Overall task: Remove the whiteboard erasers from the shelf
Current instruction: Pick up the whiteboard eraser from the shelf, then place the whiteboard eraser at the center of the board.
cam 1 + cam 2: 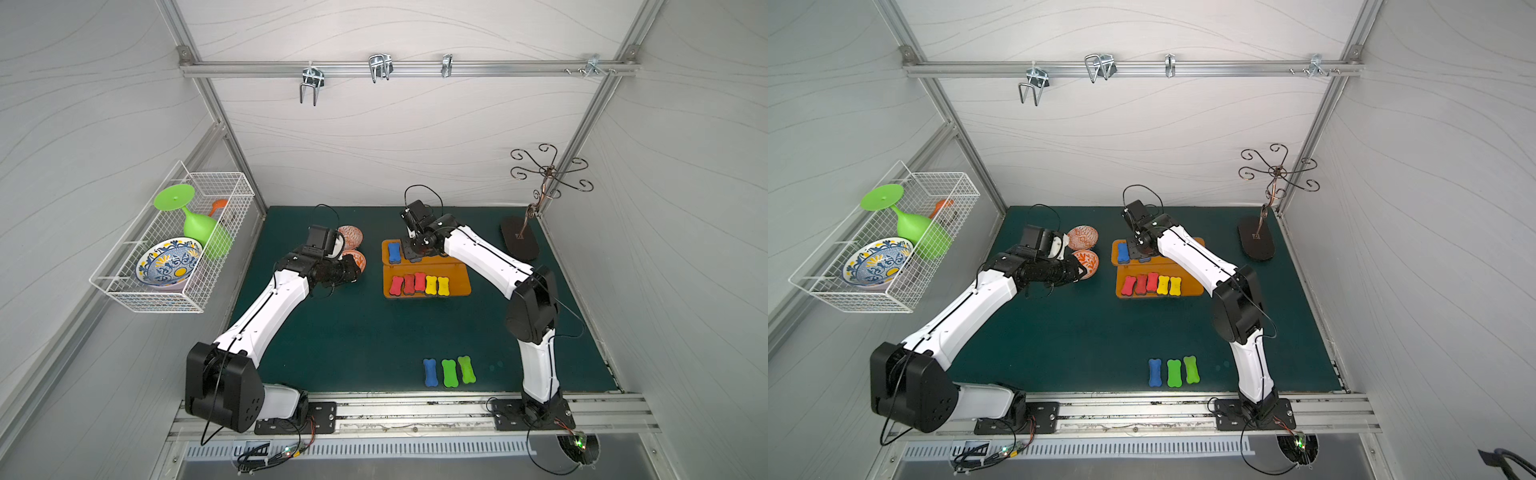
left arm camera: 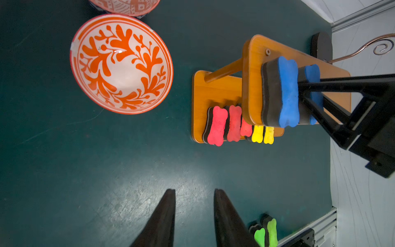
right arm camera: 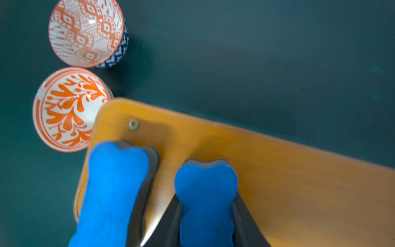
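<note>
The orange two-tier shelf (image 1: 457, 286) stands mid-mat, also in the wrist views (image 2: 252, 64) (image 3: 277, 171). On its top board lie two blue whiteboard erasers. My right gripper (image 3: 206, 203) is shut on the waist of one blue eraser (image 3: 206, 184); the other blue eraser (image 3: 113, 188) (image 1: 394, 252) lies free beside it. The lower board carries three red erasers (image 1: 409, 284) and two yellow ones (image 1: 436, 286). One blue eraser (image 1: 430, 372) and two green erasers (image 1: 457, 371) lie on the mat near the front. My left gripper (image 2: 194, 191) hangs open and empty left of the shelf.
Two orange-patterned bowls (image 1: 351, 235) (image 2: 121, 64) sit just left of the shelf, by my left wrist. A white wire basket (image 1: 174, 305) with a green glass and a bowl hangs on the left wall. A curly metal stand (image 1: 519, 245) rises at the back right.
</note>
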Motion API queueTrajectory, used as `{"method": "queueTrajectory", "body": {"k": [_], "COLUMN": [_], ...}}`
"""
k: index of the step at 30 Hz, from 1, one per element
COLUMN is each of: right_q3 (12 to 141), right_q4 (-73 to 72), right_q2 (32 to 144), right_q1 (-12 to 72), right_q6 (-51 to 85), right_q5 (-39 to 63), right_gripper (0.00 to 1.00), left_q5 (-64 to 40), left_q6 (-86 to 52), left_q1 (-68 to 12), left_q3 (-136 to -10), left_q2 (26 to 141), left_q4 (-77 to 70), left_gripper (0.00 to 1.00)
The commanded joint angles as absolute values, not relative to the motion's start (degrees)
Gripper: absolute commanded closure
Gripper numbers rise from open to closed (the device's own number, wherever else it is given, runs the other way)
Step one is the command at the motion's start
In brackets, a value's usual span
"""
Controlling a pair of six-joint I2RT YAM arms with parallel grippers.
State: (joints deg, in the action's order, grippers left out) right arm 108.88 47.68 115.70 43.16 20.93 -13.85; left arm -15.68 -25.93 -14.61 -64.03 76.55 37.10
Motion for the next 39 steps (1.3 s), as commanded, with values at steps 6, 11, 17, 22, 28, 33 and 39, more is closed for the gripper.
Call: {"method": "queueTrajectory", "body": {"k": [6, 11, 17, 22, 28, 33, 39], "right_q3": [88.09, 69.65, 62.49, 62.75, 64.11, 65.87, 66.45], "right_q4": [51.99, 50.14, 46.03, 44.99, 43.97, 43.68, 42.93], "right_q2": [92.95, 82.86, 86.78, 92.99, 97.12, 100.20, 102.99], "right_q1": [52.67, 64.29, 74.86, 77.12, 77.43, 77.43, 76.49], "right_q6": [33.32, 48.11, 58.69, 60.70, 61.01, 60.37, 59.59], "right_q5": [-19.84, -14.43, -12.73, -11.18, -9.94, -8.70, -6.79], "right_gripper": [0.70, 0.70, 0.70, 0.71, 0.71, 0.70, 0.68], "left_q5": [-16.35, -16.15, -16.26, -15.91, -16.43, -16.85, -16.55], "left_q6": [-26.02, -26.54, -26.63, -26.63, -26.47, -26.46, -26.28], "left_q1": [-14.28, -14.17, -13.89, -13.83, -13.89, -13.89, -13.90], "left_q3": [-59.70, -58.36, -57.41, -56.87, -57.05, -57.19, -57.22], "left_q2": [71.12, 69.69, 67.64, 66.70, 67.02, 67.23, 66.91], "left_q4": [35.28, 34.01, 34.02, 33.57, 33.87, 33.88, 33.93], "left_gripper": [0.65, 0.64, 0.64, 0.63, 0.63, 0.63, 0.63]}}
